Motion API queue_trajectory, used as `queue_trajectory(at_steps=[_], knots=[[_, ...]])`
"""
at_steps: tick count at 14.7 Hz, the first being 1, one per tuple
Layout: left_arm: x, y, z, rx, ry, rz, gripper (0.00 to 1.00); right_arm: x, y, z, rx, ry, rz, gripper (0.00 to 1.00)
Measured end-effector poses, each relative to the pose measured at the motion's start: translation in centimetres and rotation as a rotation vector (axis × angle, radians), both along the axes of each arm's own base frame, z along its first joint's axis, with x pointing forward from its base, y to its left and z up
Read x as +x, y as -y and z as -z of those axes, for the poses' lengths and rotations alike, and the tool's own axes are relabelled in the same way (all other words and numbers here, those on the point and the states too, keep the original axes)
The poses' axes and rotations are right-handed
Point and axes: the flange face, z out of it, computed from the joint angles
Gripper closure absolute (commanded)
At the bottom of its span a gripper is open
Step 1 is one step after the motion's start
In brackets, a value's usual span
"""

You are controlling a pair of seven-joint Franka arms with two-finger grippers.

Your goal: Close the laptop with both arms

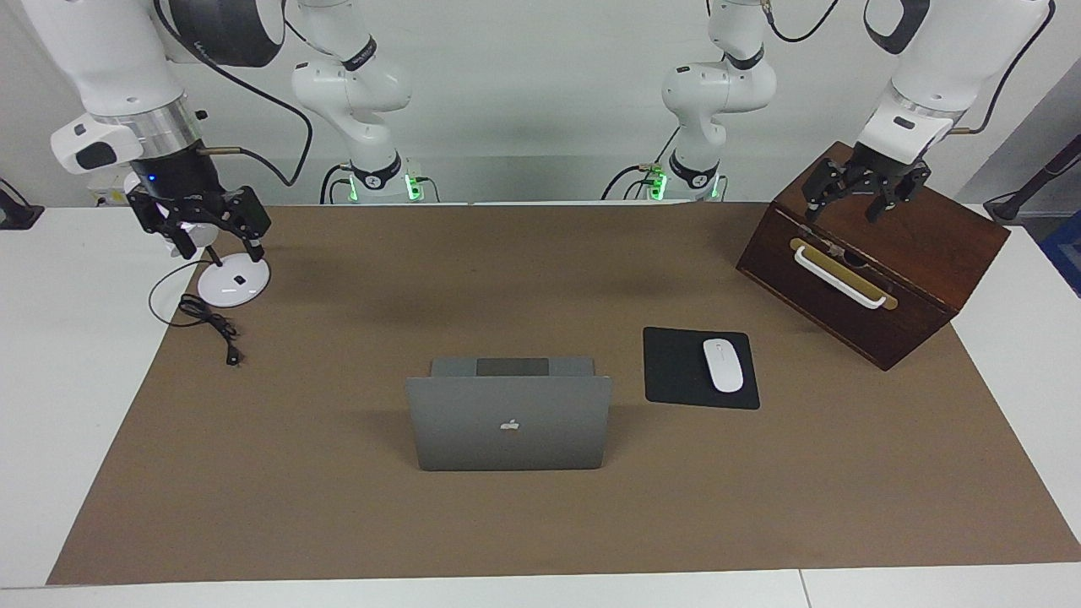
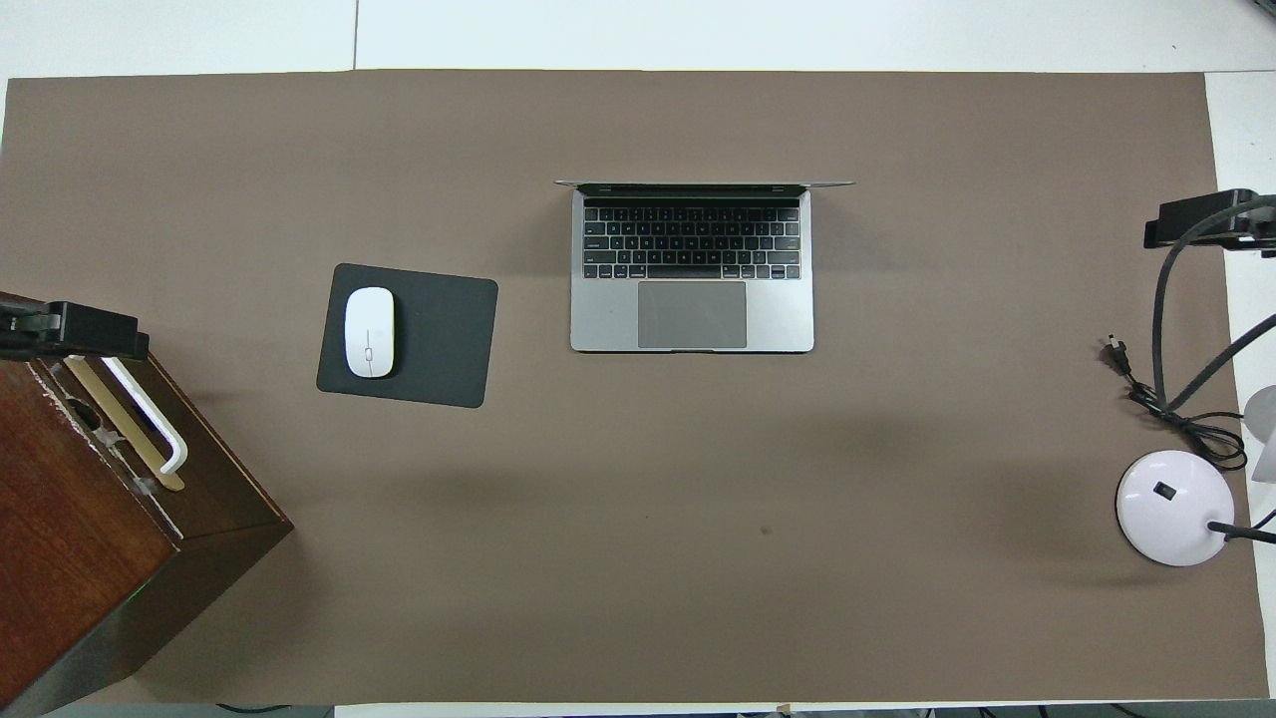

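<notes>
Laptop (image 1: 509, 422) first, since it sits closest to the facing camera: it stands open near the middle of the brown mat (image 1: 338, 523), lid upright with the logo toward that camera, keyboard and trackpad turned toward the robots. It lies well apart from both sets of jaws, roughly between them.

Neither arm has started on it. The left gripper (image 1: 855, 196) hangs over the wooden box (image 1: 912, 253) at the left arm's end of the counter (image 1: 51, 380), jaws spread and holding nothing. The right gripper (image 1: 207, 221) hangs nearer the facing camera than the white lamp base (image 1: 230, 283) and its loose black cord (image 1: 211, 325) at the right arm's end, jaws likewise spread and empty. A black mouse pad (image 1: 676, 371) with a white mouse (image 1: 723, 365) on it lies between the laptop and the box, so it sits on the left gripper's way in.

My reading is that the task stands at its very start: both arms wait at their ends and the lid is fully up. The next move calls for both grippers to travel in over the mat toward the lid's top edge, one at each end of it (the left one passing over the mouse rather than through it), then press the lid evenly toward the robots and down onto the keyboard. Uneven pushing could twist or slide the thin base.
</notes>
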Motion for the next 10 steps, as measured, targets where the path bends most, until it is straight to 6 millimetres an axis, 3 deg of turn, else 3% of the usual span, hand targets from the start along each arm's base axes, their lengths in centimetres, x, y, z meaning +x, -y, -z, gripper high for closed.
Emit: queue_trajectory(at_steps=[10], knots=[[-0.19,-0.02,-0.34,0.0,0.006,0.0,0.0,-0.03,0.04,0.48,0.001,-0.01,0.0,0.0]])
